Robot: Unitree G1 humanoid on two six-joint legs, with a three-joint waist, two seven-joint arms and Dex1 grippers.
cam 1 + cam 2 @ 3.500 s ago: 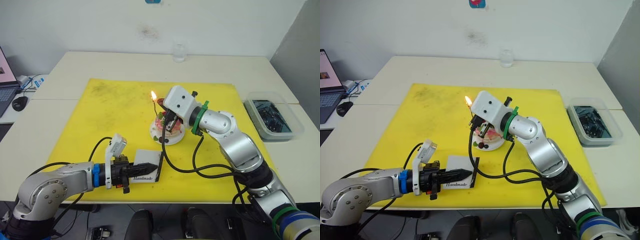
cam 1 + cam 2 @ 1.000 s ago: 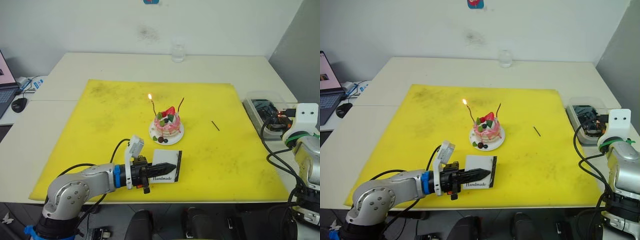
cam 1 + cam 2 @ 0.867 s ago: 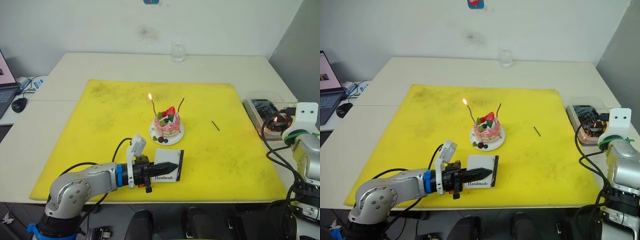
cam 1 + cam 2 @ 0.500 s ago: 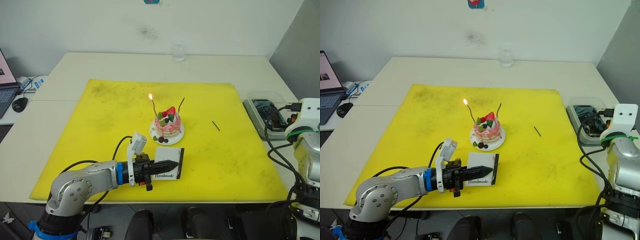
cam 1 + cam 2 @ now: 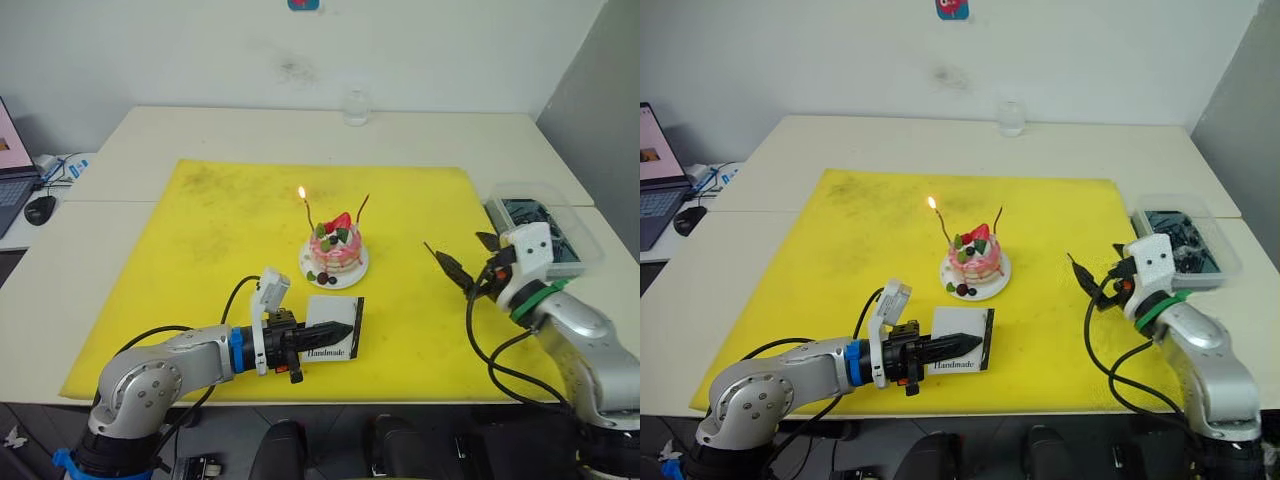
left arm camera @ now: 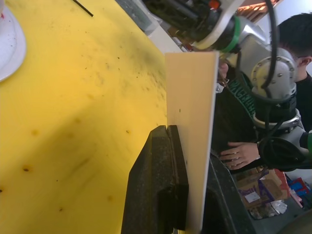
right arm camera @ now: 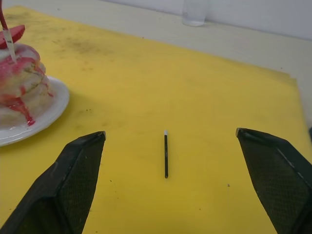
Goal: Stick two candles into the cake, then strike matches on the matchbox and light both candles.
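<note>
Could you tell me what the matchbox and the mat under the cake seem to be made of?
The matchbox, clamped in the left gripper, looks like matte white card: flat, thin-edged, printed in black. The yellow mat looks like a thin, flexible sheet, perhaps rubber or plastic: it lies flat, with a dull, smudged surface. I cannot tell either for sure.

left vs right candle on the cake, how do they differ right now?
The left candle is lit, a small flame at its tip; the right candle is unlit. The left candle stands at the cake's left edge and leans slightly left; the right candle stands at the right edge and curves right. Both are thin, dark sticks stuck into the cake's top, about equally tall.
</note>
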